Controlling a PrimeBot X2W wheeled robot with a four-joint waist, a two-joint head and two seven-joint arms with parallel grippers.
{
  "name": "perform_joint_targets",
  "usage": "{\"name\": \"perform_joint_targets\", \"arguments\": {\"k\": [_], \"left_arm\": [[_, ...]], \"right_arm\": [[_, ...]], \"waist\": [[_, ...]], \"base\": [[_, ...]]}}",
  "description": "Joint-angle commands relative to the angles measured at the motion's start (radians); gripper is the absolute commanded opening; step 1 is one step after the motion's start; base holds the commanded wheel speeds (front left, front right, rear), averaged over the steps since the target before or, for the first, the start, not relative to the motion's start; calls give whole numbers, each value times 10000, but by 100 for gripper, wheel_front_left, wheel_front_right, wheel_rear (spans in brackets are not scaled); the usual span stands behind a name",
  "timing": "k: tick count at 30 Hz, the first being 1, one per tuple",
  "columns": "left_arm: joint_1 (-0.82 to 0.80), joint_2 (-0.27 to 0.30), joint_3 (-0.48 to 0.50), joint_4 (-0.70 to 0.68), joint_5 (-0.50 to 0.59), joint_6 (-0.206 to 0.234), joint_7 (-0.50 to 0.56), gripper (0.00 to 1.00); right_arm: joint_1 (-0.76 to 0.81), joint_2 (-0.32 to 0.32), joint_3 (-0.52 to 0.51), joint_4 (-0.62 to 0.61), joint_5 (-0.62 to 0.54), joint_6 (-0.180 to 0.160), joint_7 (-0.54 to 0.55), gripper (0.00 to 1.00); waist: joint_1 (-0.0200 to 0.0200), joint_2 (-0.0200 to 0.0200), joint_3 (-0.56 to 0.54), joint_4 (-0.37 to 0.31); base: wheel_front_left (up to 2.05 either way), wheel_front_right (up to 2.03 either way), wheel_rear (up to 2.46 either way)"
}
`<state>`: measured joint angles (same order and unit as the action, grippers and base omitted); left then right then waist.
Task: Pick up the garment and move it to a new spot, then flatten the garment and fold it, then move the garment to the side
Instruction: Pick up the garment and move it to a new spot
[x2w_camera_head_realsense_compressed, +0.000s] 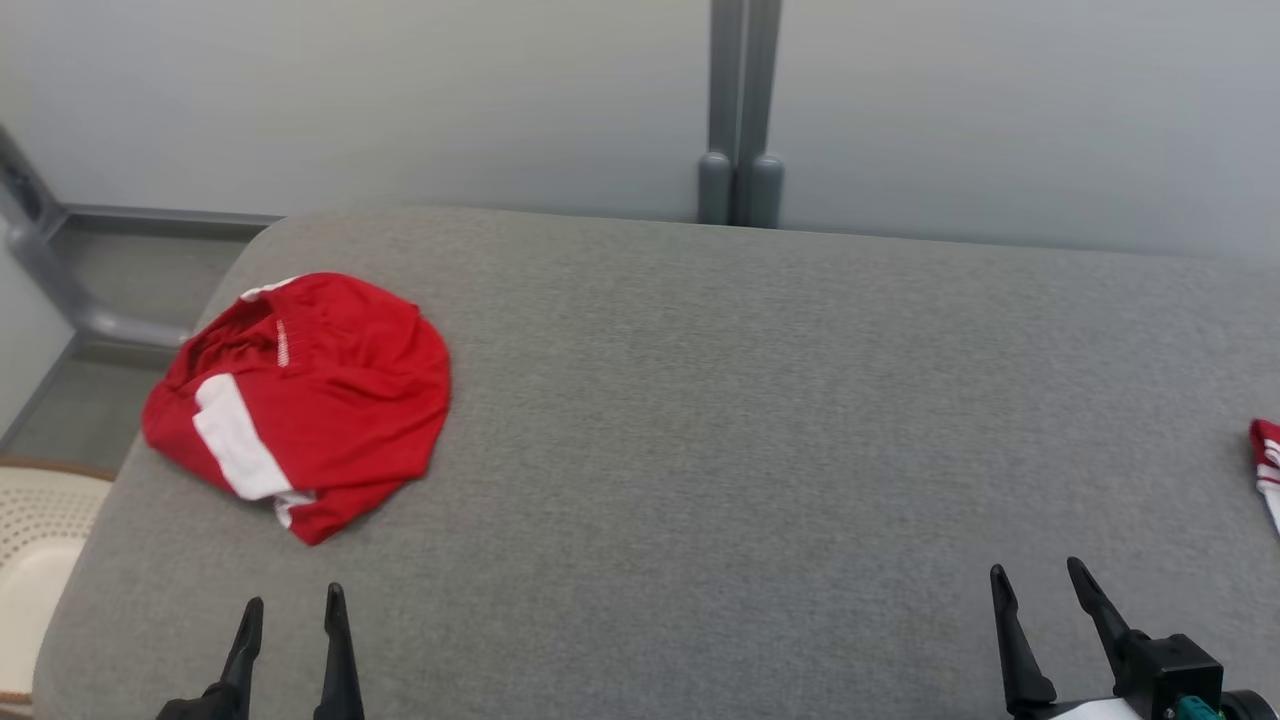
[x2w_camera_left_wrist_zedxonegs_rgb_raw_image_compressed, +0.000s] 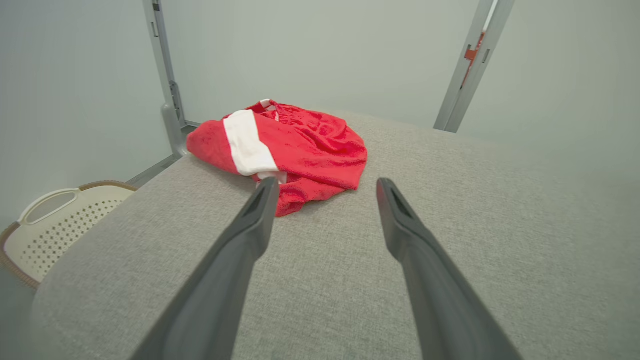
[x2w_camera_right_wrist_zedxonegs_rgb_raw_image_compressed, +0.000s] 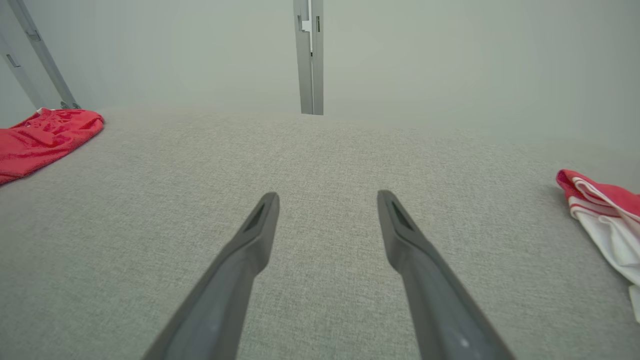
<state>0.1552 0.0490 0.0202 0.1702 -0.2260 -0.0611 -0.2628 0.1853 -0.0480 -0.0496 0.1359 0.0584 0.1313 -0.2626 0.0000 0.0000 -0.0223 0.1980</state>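
Left gripper (x2w_camera_head_realsense_compressed: 294, 597): I have it over the near edge of the table (x2w_camera_head_realsense_compressed: 700, 420), toward the left end. Its fingers are spread wide with nothing between them.
Right gripper (x2w_camera_head_realsense_compressed: 1036, 567): it is also over the table's near edge, toward the right end. The fingers are just as wide apart and hold nothing.
Basket (x2w_camera_head_realsense_compressed: 40, 540): cream and perforated, with a brown rim. It sits off the table's left end, by the near corner and lower than the tabletop.
Cloth (x2w_camera_head_realsense_compressed: 1266, 465): red and white with a striped hem, lying at the table's right end. I only get part of it.
Garment (x2w_camera_head_realsense_compressed: 330, 390): red with a broad white band, crumpled into a rounded heap. It lies on the table's left end, toward the far edge, and its left side reaches the table's left edge. Neither gripper touches it.
Post (x2w_camera_head_realsense_compressed: 740, 110): a grey double upright just beyond the table's far edge, about mid-length.
Wall (x2w_camera_head_realsense_compressed: 1000, 100): pale and plain, behind the table's far edge.
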Motion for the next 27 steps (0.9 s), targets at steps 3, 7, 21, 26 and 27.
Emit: {"name": "perform_joint_targets", "arguments": {"k": [3, 7, 21, 26, 27], "left_arm": [[306, 28, 216, -106, -40, 93, -28, 100], [459, 28, 394, -186, -48, 89, -27, 100], [-1950, 23, 95, 356, -304, -264, -16, 100], [-5111, 352, -327, 2851, -585, -510, 611, 100], [-5752, 385, -359, 3372, -749, -534, 928, 100]], "right_arm": [[-224, -39, 163, 78, -67, -9, -30, 100], [-260, -42, 184, 121, -97, -9, -30, 100], [-902, -321, 480, -158, -566, -9, -30, 100], [-2185, -1232, 858, -253, -717, -9, -28, 100], [-2536, -1408, 908, -263, -700, -9, -28, 100]], "waist": [[0, 0, -104, 1896], [0, 0, -134, 2186], [0, 0, 1936, 1525], [0, 0, 3939, 1003], [0, 0, 4328, 862]], "base": [[0, 0, 0], [0, 0, 0], [0, 0, 0], [0, 0, 0], [0, 0, 0]]}}
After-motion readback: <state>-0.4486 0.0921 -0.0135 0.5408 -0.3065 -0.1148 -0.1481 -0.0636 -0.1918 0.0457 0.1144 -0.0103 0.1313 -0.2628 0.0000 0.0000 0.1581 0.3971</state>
